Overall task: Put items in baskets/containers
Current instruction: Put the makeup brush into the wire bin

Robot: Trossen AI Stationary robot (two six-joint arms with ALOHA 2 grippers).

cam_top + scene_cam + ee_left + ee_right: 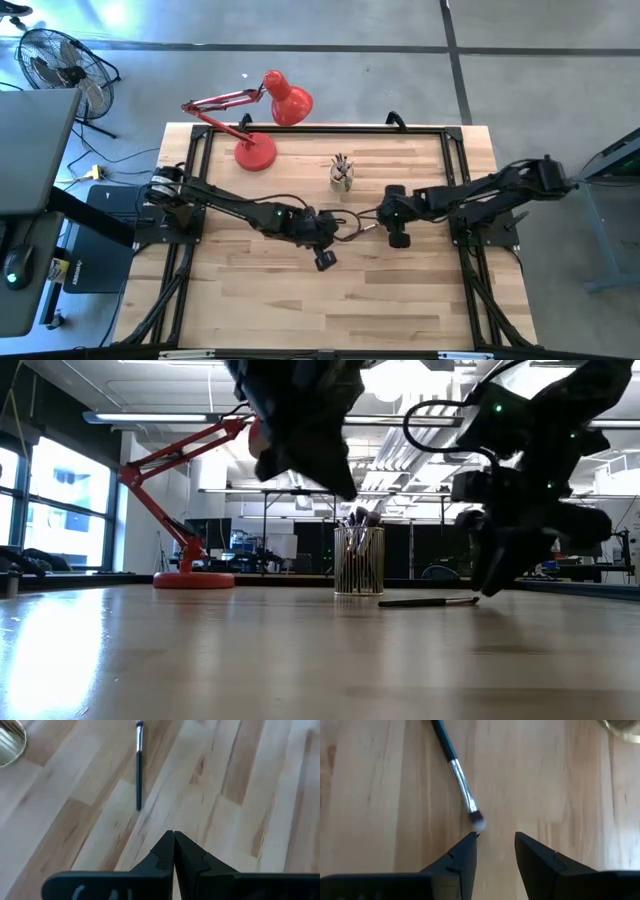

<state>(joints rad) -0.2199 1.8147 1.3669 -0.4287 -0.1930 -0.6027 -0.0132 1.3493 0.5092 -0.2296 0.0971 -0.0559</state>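
A small clear glass cup [342, 174] stands far of the table's middle, with several brushes upright in it, bristles up [358, 520]. One dark-handled brush [456, 767] with a silver ferrule lies flat on the wood [430, 601] between my two grippers. My right gripper [495, 836] is open and points steeply down, its fingertips just short of the brush's bristle end [478, 823] and not touching it. My left gripper [173, 836] is shut and empty, hovering left of the brush's handle end [138, 805]. The cup's rim [10, 742] shows in the left wrist view.
A red desk lamp [270, 110] stands at the table's far left, its base [194, 579] on the wood. Black rails [190, 180] run along the table's sides. Bare wood lies toward the near edge.
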